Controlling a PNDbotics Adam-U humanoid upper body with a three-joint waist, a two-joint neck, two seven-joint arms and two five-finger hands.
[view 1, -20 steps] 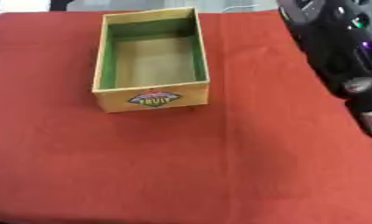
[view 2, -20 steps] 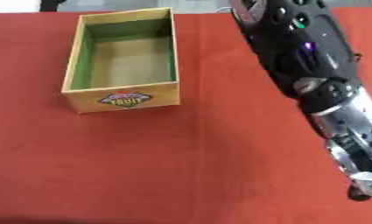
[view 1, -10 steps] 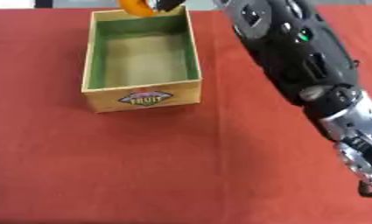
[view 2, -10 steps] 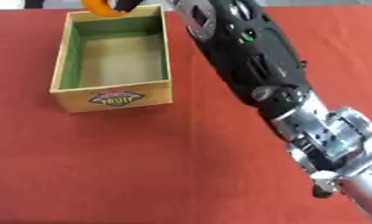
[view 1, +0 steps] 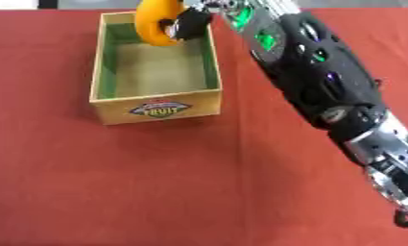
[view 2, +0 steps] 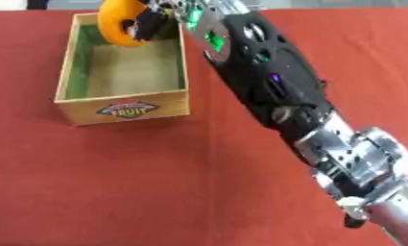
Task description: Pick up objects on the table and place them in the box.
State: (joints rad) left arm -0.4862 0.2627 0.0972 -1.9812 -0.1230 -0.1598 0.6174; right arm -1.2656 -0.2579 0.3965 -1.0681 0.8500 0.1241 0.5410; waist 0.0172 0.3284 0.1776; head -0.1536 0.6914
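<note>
My right hand (view 1: pixel 188 23) is curled round the orange fruit (view 1: pixel 156 21), holding it over the far end of the box (view 1: pixel 156 110), ready to drop it inside.

Glossy black right arm (view 1: pixel 312 72), green lights, silver joints, black fingers (view 1: pixel 190 24)

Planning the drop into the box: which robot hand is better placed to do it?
The right robot hand: it already holds the orange object over the box. The left shows in neither view.
</note>
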